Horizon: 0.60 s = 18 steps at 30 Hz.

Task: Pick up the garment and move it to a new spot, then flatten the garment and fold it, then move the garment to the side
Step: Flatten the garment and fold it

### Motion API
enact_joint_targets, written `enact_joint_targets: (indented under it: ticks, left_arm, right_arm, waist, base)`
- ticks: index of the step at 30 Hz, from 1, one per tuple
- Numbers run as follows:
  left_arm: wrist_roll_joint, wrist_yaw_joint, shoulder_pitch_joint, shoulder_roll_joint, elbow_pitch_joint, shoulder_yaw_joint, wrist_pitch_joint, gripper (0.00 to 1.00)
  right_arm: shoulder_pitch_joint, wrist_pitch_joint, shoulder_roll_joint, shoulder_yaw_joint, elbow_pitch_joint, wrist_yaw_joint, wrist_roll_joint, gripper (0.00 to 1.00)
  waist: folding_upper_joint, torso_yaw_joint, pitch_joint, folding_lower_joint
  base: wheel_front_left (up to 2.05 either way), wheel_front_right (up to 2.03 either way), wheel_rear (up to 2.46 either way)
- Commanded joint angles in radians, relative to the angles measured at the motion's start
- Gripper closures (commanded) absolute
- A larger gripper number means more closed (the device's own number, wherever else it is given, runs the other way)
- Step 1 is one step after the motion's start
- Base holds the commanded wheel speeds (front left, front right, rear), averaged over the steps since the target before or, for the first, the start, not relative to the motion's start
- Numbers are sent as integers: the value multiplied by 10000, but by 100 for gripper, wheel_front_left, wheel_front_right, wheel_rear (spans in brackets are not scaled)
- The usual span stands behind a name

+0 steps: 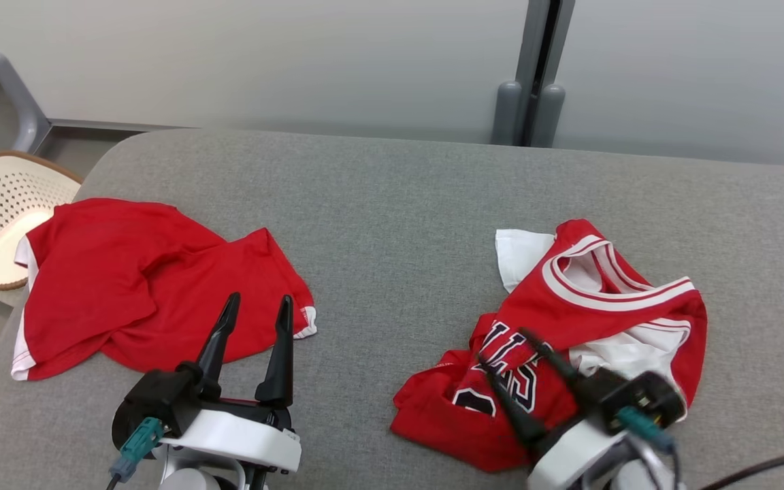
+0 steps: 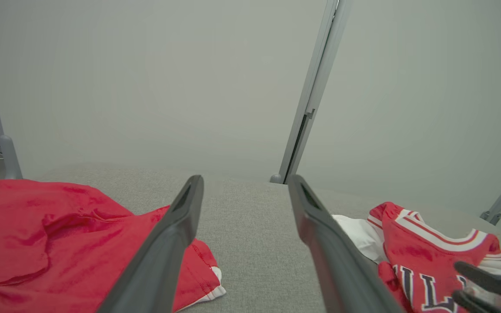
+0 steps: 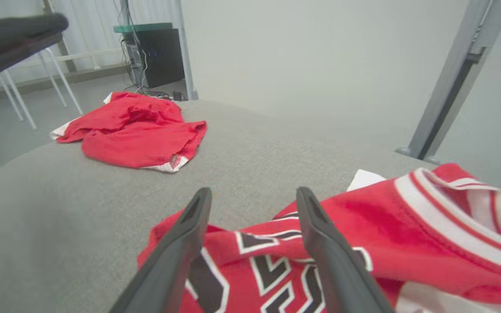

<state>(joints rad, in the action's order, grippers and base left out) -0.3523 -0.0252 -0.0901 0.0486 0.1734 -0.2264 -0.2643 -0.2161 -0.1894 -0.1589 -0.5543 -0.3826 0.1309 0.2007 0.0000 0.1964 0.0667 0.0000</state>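
Red jersey, crumpled, toward the right end of the grey bench; right claw fingers apart over its lettering, holding nothing; left claw apart beside red shorts at the left edge.

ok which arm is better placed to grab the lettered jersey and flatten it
Right. The right gripper hangs open directly over the crumpled jersey, above its lettering. The left gripper, also open, sits by the plain red garment, well away from the jersey.
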Motion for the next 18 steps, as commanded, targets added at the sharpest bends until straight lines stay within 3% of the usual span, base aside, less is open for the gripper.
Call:
enact_joint_targets:
  ticks: [1,10,18]
  left_arm:
    - [56,57,31,35,-36,59,-2,0]
    - [-89,188,31,35,-631,420,-2,0]
    - [-31,250,175,33,-900,587,-2,0]
  right_arm:
    - [-104,-172,20,321,100,-3,-100,0]
    - [177,-738,598,3859,1326,-3,-1239,0]
    - [1021,-771,971,5294,1844,-3,-1303,0]
  waist:
    - [0,-82,-62,0]
    - [0,-527,-269,0]
    - [0,-951,-238,0]
  base:
    - [0,0,0]
    - [0,0,0]
    - [0,0,0]
